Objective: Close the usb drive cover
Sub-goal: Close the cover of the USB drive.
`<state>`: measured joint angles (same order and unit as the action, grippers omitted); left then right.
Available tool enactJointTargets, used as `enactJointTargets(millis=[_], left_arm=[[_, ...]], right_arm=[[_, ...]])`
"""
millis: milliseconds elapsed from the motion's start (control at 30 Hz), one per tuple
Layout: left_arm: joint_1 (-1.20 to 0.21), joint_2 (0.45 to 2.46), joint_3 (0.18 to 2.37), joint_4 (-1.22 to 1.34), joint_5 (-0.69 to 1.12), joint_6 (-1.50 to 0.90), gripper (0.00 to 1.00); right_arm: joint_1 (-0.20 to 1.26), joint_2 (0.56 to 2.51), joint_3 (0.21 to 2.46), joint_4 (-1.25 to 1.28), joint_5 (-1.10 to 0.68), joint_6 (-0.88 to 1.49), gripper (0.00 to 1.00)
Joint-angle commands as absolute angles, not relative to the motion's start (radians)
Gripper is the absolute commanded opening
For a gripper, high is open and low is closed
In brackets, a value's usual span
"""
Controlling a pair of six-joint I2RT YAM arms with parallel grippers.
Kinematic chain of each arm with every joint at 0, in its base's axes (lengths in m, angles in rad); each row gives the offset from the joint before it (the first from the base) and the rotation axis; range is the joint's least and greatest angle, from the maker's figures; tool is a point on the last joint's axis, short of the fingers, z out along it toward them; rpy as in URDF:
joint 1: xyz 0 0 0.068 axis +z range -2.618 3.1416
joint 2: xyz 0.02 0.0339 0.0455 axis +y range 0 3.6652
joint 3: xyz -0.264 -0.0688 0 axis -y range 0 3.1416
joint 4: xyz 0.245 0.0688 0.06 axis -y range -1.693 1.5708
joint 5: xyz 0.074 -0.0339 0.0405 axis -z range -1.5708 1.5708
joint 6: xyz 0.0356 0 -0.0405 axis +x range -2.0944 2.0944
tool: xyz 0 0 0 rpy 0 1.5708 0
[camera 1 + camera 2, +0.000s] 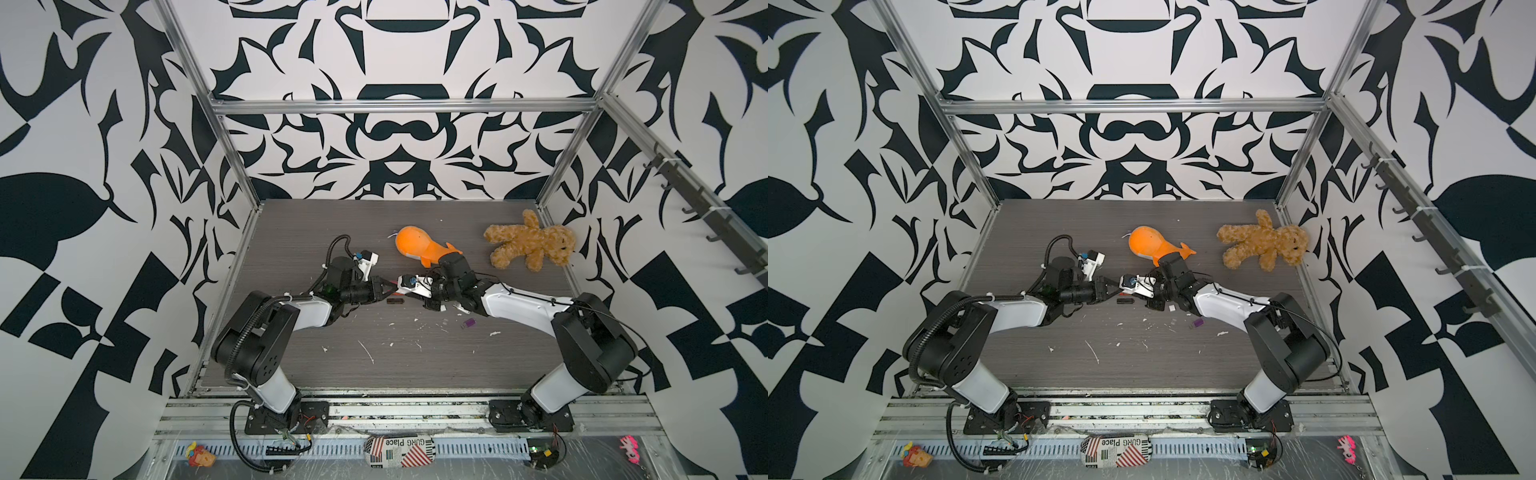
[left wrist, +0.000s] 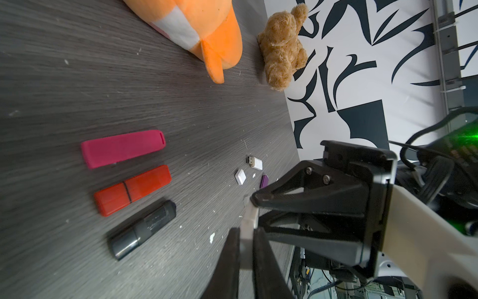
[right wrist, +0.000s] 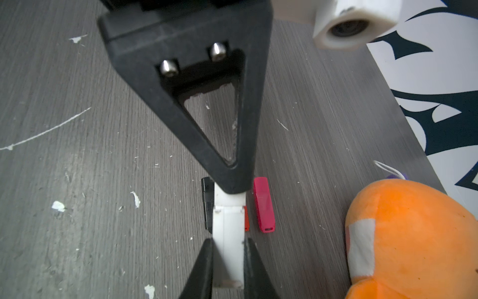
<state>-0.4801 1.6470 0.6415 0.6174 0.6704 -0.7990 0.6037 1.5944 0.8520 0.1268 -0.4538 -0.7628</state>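
Right wrist view: left fingers (image 3: 230, 181) and right fingers (image 3: 201, 274) both clamp the white usb drive (image 3: 229, 227).

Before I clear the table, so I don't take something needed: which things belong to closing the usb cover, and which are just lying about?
Job: white usb drive, left gripper, right gripper, both shut on it.

Lying about: pink drive, red drive, black drive, purple drive, small uncapped white drive, loose white cap, orange plush, teddy bear.
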Motion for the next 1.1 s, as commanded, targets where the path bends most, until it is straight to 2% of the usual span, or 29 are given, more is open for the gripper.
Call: enactJointTargets(millis=[0,467,833,1067], left_arm=[[-0.502,1.677,0.664,0.607,0.686,-0.782,0.13],[-0.525,1.686,0.661,0.621,0.68,-0.789,0.13],[-0.525,1.679,0.637,0.617,0.69,-0.785,0.12],[-0.513,1.674,0.632,0.618,0.72,-0.799,0.12]], right_arm=[[0.622,1.584,0.894,0.232,-0.582,-0.794,0.08],[0.624,1.604,0.923,0.383,-0.631,-0.567,0.07],[0.626,1.602,0.93,0.465,-0.592,-0.525,0.06],[0.622,1.59,0.856,0.616,-0.592,-0.513,0.06]])
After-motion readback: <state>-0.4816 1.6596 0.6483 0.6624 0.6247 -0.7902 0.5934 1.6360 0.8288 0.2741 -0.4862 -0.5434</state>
